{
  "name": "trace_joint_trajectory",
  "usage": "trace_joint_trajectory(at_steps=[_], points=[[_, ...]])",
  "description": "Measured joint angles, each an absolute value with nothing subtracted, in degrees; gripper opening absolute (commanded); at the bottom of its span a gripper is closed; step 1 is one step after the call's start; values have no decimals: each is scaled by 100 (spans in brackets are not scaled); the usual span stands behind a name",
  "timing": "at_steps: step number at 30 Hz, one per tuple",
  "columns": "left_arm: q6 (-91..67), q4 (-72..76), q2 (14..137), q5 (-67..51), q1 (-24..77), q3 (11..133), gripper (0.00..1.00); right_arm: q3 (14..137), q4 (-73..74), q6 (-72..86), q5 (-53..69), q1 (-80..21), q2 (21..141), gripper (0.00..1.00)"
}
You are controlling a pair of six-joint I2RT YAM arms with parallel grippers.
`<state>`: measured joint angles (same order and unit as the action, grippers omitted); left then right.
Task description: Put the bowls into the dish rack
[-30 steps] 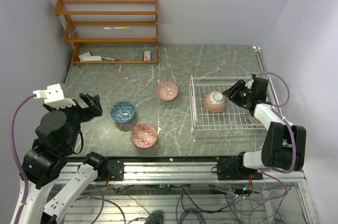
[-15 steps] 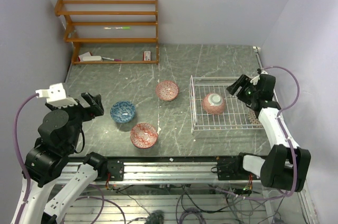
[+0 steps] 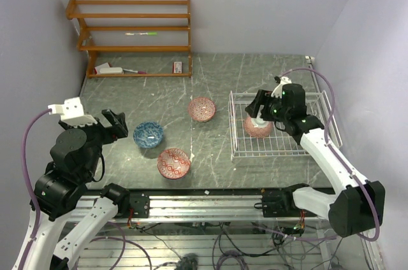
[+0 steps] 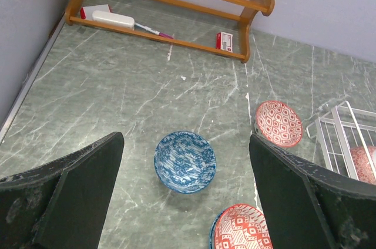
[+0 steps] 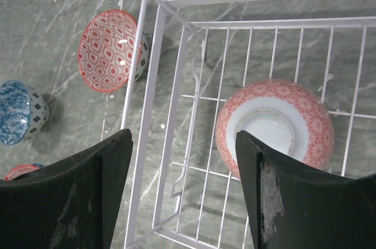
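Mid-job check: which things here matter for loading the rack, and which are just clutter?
Job:
blue bowl
near red bowl
far red bowl
upturned pink bowl, in the dish rack

Lying about:
wooden shelf
green marker
white case
small red box

1. You had the left arm (image 3: 67,155) folded upright above its base, wrist bent nearly level.
2. Your left gripper (image 3: 115,123) had its fingers spread wide, nothing between them.
3. You had the right arm (image 3: 325,155) stretched forward and leaning inward to the left.
4. Your right gripper (image 3: 258,106) slanted down to the left, jaws parted wide and holding nothing.
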<state>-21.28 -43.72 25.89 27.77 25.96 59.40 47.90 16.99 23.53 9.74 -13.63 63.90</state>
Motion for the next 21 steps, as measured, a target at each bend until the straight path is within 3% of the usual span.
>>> trace_joint_trajectory(at_steps=[14,21], points=[[-2130,-4357,2589,2786,2596,5907,99,4615,1400,2311,2012,-1525,7032,71],[-2130,-4353,2587,2792,2596,5752,99,4611,1387,2309,1603,-1525,7188,71]])
